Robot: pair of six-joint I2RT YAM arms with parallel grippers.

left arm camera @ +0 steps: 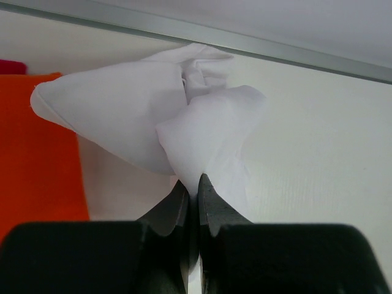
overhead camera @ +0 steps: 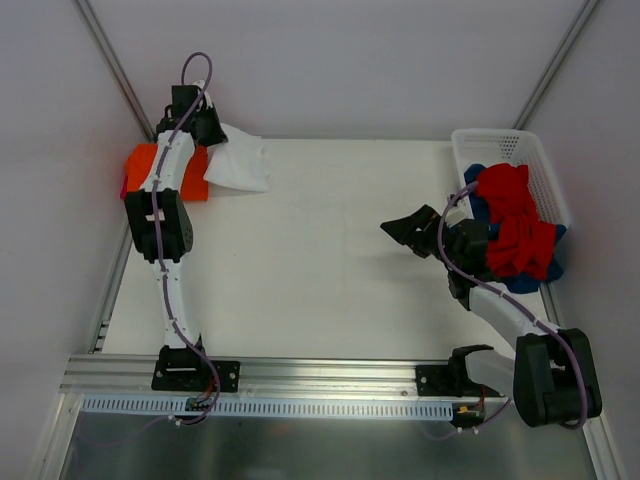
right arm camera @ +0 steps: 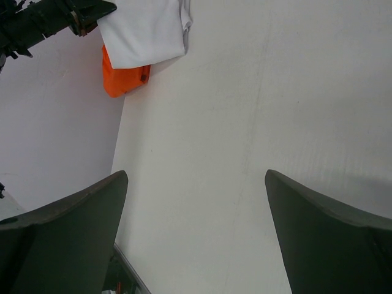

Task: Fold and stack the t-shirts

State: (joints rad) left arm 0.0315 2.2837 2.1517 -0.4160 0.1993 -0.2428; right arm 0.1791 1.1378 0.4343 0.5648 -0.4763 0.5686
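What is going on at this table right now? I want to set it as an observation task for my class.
Two robot arms are dealing with t-shirts. The left claw is shut on a bunched white t-shirt at the far left corner of the table, right beside an orange t-shirt lying flat. The right claw is open and holds nothing, over bare table near the white basket, where red t-shirts and blue cloth are heaped unfolded.

White t-shirt (overhead camera: 240, 165) hangs crumpled beside orange t-shirt (overhead camera: 140, 170); red and blue t-shirts (overhead camera: 515, 225) heaped.
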